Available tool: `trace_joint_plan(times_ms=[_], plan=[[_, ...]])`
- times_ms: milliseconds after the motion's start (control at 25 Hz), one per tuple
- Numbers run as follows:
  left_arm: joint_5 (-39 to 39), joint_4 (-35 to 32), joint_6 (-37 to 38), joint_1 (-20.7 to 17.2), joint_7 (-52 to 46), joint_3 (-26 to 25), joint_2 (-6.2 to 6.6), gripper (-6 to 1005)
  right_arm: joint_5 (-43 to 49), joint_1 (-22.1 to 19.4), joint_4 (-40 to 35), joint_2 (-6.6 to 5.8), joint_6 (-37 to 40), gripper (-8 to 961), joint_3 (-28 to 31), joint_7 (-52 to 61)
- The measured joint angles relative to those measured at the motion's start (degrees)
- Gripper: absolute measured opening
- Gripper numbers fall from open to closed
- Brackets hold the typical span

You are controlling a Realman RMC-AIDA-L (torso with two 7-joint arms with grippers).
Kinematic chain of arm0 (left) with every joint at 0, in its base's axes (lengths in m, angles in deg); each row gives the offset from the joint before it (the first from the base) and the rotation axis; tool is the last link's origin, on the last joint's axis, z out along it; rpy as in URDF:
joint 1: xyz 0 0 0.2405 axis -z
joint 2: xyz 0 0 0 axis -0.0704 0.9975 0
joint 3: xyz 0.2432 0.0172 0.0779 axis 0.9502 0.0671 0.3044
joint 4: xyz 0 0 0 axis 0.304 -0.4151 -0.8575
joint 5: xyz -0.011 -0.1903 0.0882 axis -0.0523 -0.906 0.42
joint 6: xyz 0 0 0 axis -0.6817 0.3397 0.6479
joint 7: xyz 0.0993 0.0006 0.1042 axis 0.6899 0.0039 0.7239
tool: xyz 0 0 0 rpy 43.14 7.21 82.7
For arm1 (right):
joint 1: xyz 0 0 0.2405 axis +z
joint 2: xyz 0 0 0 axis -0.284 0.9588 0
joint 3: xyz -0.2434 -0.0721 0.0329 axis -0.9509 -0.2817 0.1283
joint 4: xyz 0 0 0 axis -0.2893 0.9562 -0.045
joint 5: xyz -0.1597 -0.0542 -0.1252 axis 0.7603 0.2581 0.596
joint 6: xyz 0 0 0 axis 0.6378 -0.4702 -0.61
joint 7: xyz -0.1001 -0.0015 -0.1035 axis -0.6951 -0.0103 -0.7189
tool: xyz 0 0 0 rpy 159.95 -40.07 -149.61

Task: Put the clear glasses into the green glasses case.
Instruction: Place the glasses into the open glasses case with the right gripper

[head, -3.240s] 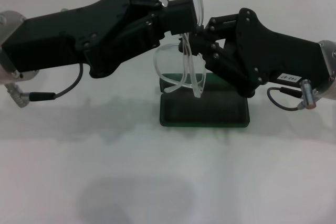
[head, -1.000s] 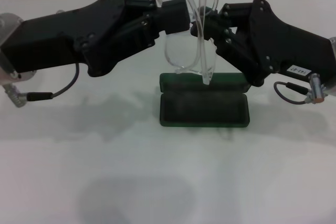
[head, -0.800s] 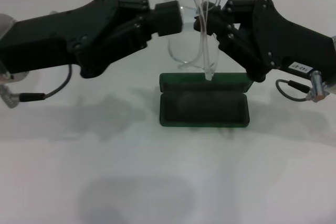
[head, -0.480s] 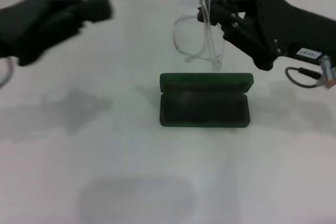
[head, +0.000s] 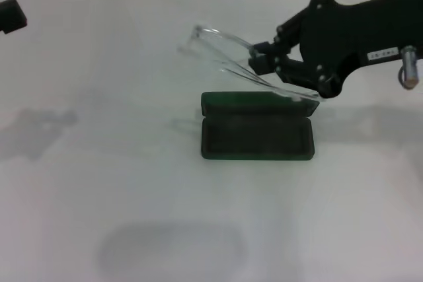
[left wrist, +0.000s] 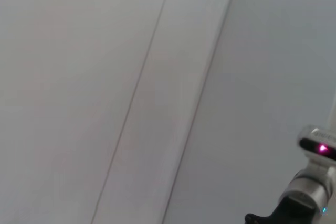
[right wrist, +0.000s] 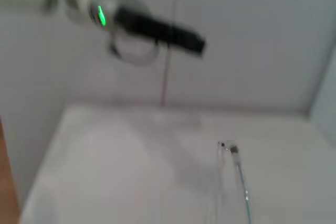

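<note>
- The right gripper (head: 264,63) is clamped on the clear glasses (head: 234,64), above the back edge of the green glasses case (head: 256,127).
- The glasses slant down from far left toward the open case's lid on the right.
- The left gripper (head: 12,16) is at the tabletop's (head: 132,189) far left edge; I cannot tell its opening.

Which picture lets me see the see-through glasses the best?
The head view. There the clear glasses show nearly whole, folded and tilted, held by the right gripper just behind the open green glasses case. The right wrist view shows only a thin clear temple arm with its hinge. The left wrist view shows no glasses.
</note>
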Motion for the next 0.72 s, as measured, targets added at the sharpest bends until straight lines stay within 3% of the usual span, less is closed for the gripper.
trace_joint_plan(times_ms=[120,280,400,720], plan=[[0.62,0.15,0.0,-0.08,1.06,-0.29,-0.07,48,9.29,3.03,-3.97,0.65,2.68,67,-1.51,6.49],[0.85,0.37,0.0,-0.27,2.58,-0.38,-0.42,48,19.04,7.5,-3.86,0.68,3.92,67,-8.07,12.07],[1.68,0.42,0.0,-0.38,4.07,-0.73,-1.47,48,26.7,9.83,-3.43,0.96,3.71,67,-14.57,14.98],[2.99,1.17,-0.06,-0.4,5.18,-0.78,-2.9,48,33.94,10.41,-1.79,1.14,0.67,67,-21.93,16.57]])
